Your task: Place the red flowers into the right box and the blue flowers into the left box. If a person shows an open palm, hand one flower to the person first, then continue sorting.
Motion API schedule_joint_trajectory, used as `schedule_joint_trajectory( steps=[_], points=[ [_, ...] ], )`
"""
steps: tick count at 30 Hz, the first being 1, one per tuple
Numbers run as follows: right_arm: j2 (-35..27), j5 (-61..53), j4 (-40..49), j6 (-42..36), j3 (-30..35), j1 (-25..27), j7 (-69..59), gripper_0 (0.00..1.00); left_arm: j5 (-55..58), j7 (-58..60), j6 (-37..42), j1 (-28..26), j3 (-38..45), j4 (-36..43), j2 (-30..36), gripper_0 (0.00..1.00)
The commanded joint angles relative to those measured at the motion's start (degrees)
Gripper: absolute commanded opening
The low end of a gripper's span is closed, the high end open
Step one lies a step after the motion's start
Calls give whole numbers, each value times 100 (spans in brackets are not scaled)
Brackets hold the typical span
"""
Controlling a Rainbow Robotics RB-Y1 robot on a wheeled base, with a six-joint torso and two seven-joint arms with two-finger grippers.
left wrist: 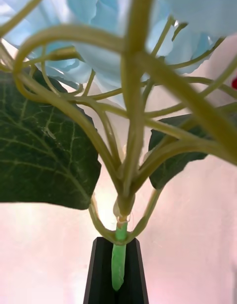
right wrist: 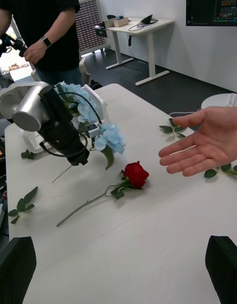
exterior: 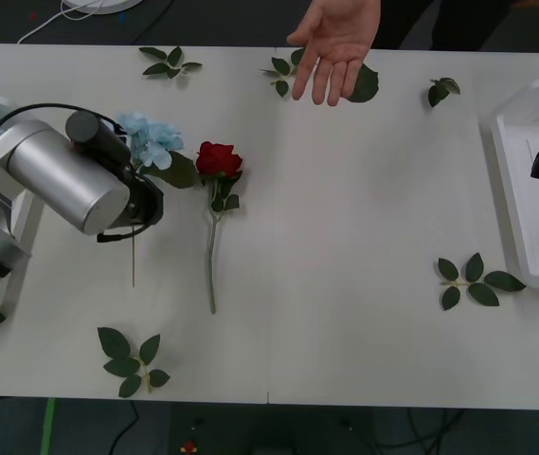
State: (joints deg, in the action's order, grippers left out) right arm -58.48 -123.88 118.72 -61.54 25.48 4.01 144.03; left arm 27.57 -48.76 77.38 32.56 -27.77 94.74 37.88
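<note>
Palm [exterior: 333,47] open across table, red rose [exterior: 218,159] beside left hand [left wrist: 117,264] pinching blue hydrangea [exterior: 151,137] stem, leaf sprigs [exterior: 476,281] scattered.

The left arm [exterior: 61,175] is smooth brushed metal with a soft sheen. The desk [exterior: 345,237] looks matt white, the right box [exterior: 525,190] glossy plastic. The blue flower [exterior: 151,137] petals seem cloth-like, its stem [left wrist: 118,259] waxy plastic.

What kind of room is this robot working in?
Probably an office or lab rather than a flower shop: a standing desk by the wall, a screen of text mounted above, and artificial flowers laid out on a plain white table.
</note>
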Motion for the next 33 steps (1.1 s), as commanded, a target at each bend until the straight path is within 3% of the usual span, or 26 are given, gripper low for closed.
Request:
schedule_joint_trajectory(
  steps=[1,12,23,33],
  points=[
    [-243,-84,143,-15,-17,73,178,100,108,-283,567,330,756,739,281,0],
    [-243,-84,143,-15,-17,73,169,100,864,-371,1543,462,2083,1750,308,0],
    [-243,-84,143,-15,-17,73,134,100,1417,-389,1754,506,3067,2330,308,0],
    [-243,-84,143,-15,-17,73,99,100,1611,-389,2132,541,3445,2611,325,0]
  ],
)
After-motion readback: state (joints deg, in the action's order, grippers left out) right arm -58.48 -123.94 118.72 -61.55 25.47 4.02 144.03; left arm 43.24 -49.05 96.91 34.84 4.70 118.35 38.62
